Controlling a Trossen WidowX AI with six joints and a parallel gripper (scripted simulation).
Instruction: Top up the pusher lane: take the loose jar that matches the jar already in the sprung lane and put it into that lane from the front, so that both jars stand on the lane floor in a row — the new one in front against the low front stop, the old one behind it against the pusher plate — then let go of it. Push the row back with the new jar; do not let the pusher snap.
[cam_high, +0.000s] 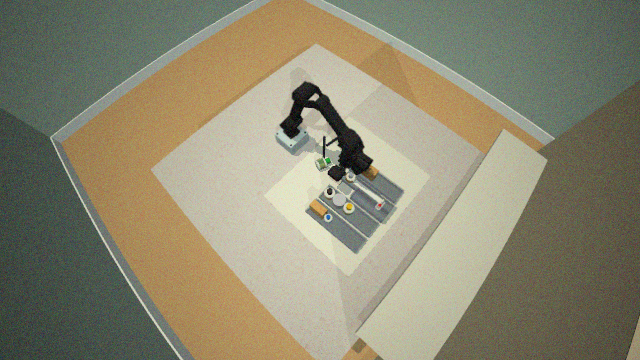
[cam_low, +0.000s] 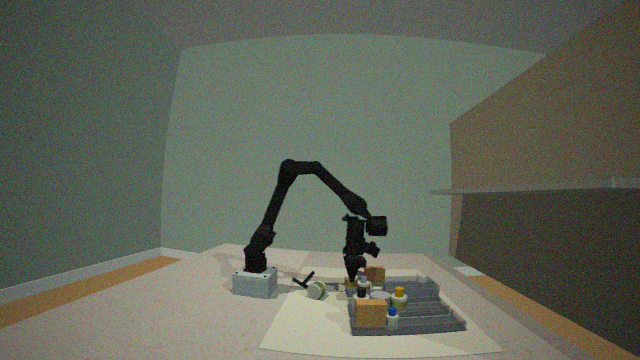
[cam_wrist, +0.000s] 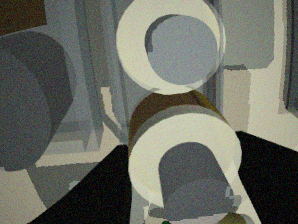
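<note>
My gripper (cam_wrist: 181, 148) (cam_high: 338, 173) (cam_low: 352, 278) is shut on a cream jar with a grey lid (cam_wrist: 174, 141) and holds it upright at the near end of the grey lane rack (cam_high: 350, 239) (cam_low: 425, 325). Its black fingers stand on either side of the jar. A matching cream jar with a grey lid (cam_wrist: 173, 42) (cam_high: 350, 176) (cam_low: 362, 285) stands just beyond it in a lane, touching the held jar. A white pusher rod with a red tip (cam_high: 371, 196) runs along that lane behind it. The arm hides the held jar in the top view.
A green-lidded jar (cam_high: 324, 162) (cam_low: 316, 289) lies on its side on the cream mat (cam_high: 290, 200) beside a black tool (cam_high: 324, 145). On the rack stand jars with dark (cam_high: 329, 192), yellow (cam_high: 348, 207) and blue (cam_high: 328, 217) lids, and two brown boxes (cam_high: 318, 207) (cam_high: 370, 173).
</note>
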